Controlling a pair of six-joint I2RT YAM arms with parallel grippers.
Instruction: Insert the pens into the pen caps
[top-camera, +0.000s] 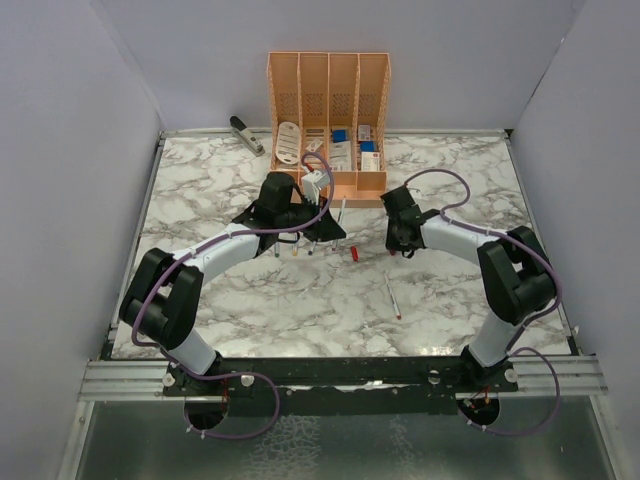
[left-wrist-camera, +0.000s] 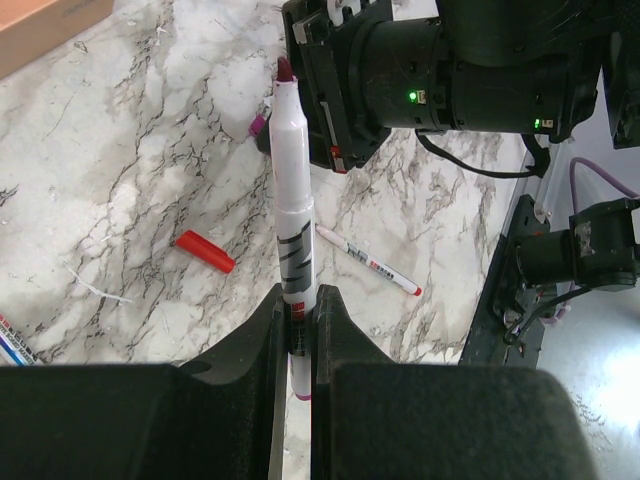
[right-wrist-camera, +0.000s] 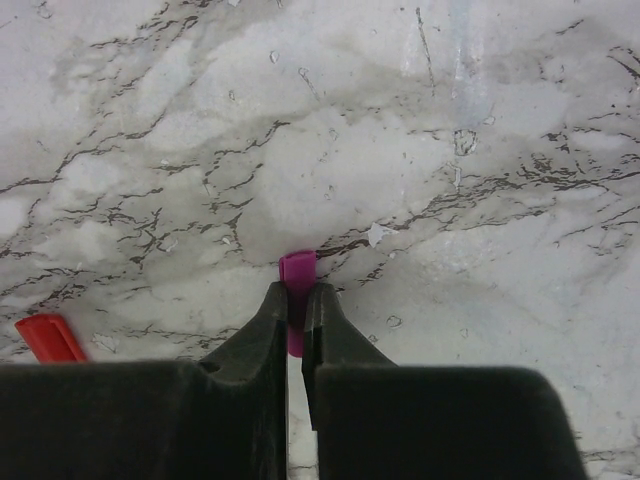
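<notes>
one marble-patterned table sits under both arms. at 12 o'clock on it stands a peach slotted organizer with four compartments. its left side holds a whitish oval item, and its right side holds blue-and-white boxes; the print on the boxes is too small to read. a grey stapler-like tool lies at 11 o'clock, just beside the organizer.

left gripper: fingers narrow, clamped on the lower barrel of a whitish pen. the pen points to 12 o'clock in the left wrist view, its dark purple tip bare. black print on the barrel, not legible.

right gripper: fingers almost together, pinching a purple cap that sticks out past the fingertips toward 12 o'clock. cannot tell if it touches the marble. in the left wrist view the cap shows just at 9 o'clock of the held pen's upper barrel, not on the tip.

a loose pen with a red tip lies flat at 3 o'clock of the held pen, its small print unreadable. a red cap lies on its side at 9 o'clock of the held pen, apart from both grippers. a few more pens lie at 6 o'clock of the left wrist in the top view, partly hidden.
</notes>
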